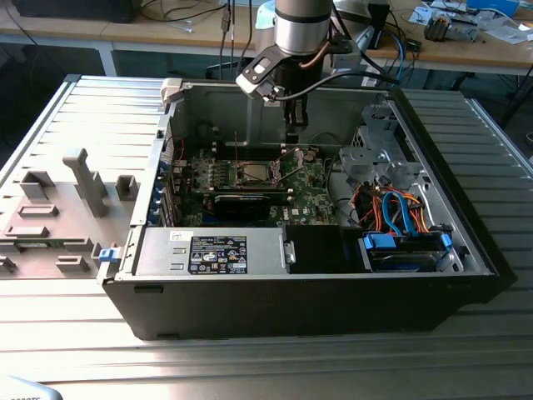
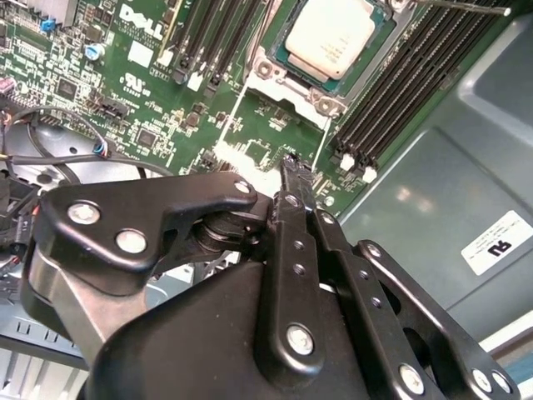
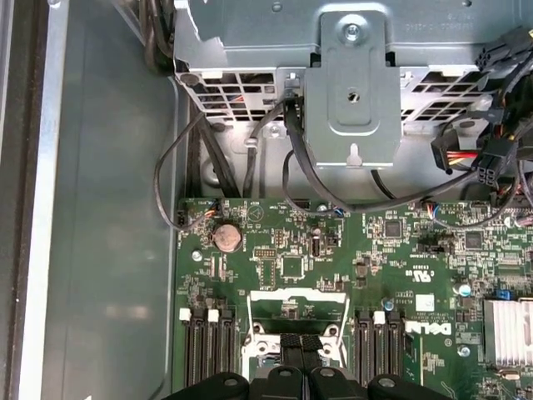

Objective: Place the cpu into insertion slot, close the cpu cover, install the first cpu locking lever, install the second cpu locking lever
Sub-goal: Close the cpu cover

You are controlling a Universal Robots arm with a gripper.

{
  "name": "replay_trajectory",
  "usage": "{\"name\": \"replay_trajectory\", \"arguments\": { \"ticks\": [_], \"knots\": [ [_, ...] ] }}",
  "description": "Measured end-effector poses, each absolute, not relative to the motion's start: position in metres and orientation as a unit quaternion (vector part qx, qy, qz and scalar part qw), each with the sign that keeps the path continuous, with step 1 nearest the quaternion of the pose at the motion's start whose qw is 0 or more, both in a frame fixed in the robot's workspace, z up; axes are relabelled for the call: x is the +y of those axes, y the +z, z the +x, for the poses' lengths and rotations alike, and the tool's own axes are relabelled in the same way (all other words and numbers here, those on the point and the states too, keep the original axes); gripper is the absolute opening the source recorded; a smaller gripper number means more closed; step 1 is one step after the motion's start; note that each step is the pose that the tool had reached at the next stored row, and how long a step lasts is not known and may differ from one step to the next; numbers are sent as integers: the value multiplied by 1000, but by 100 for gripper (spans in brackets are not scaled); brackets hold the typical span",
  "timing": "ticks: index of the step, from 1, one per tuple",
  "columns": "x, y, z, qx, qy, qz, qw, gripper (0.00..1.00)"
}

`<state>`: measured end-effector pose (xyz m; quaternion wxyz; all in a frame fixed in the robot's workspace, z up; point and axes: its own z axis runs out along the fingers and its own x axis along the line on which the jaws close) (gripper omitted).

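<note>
Computer case (image 1: 333,292) lies on its side with the panel off, on a ribbed metal table (image 1: 75,342), and your arm (image 1: 304,25) reaches down into it from the far side in the exterior view. Green motherboard (image 1: 312,187) covers the case floor, with a grey drive cage (image 3: 354,92) and loose black cables beside it in the first wrist view. Your gripper (image 1: 292,133) hangs just above the board, over the side of the socket toward the exterior view's right. Its fingers (image 2: 293,179) are pressed together in both wrist views, and you can see nothing held between them. The cpu cover (image 3: 296,298), a pale metal frame, stands raised off the socket, and the fingertips sit right at its free edge in the first wrist view; whether they touch it you cannot tell. The insertion slot (image 2: 381,40) lies between two banks of black memory slots (image 2: 400,92). The cpu (image 2: 327,35) already rests flat inside it, silvery top up and uncovered. The cover's two thin side arms (image 2: 229,125) run out from the socket toward the gripper. A coin cell (image 3: 226,237) sits on the board near the cage.
</note>
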<state>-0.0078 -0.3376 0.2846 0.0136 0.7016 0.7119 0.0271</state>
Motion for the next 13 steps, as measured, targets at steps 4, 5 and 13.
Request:
{"name": "replay_trajectory", "arguments": {
  "ticks": [4,5,13],
  "knots": [
    [-338,284,-3,712,27,702,13,11],
    [-338,284,-2,712,27,702,13,11],
    [-341,283,4,712,27,702,13,11]
  ]
}}
